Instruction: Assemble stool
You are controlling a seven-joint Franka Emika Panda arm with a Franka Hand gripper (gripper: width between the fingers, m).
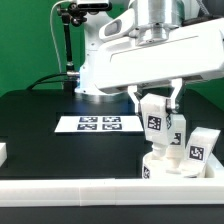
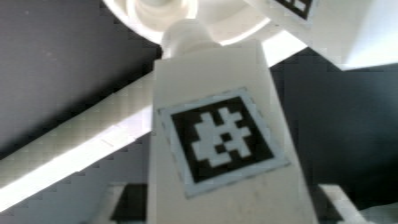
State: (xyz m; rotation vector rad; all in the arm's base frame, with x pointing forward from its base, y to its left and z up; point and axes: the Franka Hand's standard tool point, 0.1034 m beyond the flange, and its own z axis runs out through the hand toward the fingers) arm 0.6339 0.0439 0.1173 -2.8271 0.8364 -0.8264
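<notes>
Jaws of your gripper [image 1: 156, 106] are clamped on a white block leg [image 1: 156, 120]; you see it upright, black-and-white tag showing, its lower end over the thick round seat [image 1: 165, 166] at the exterior view's right. Two other legs stand up from the seat.

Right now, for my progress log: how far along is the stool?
Done: two other tagged white block legs stand in the thick round white seat disc. In hand: the gripper is shut on a tagged white rectangular block leg, upright over the seat. Left: seating this leg.
</notes>
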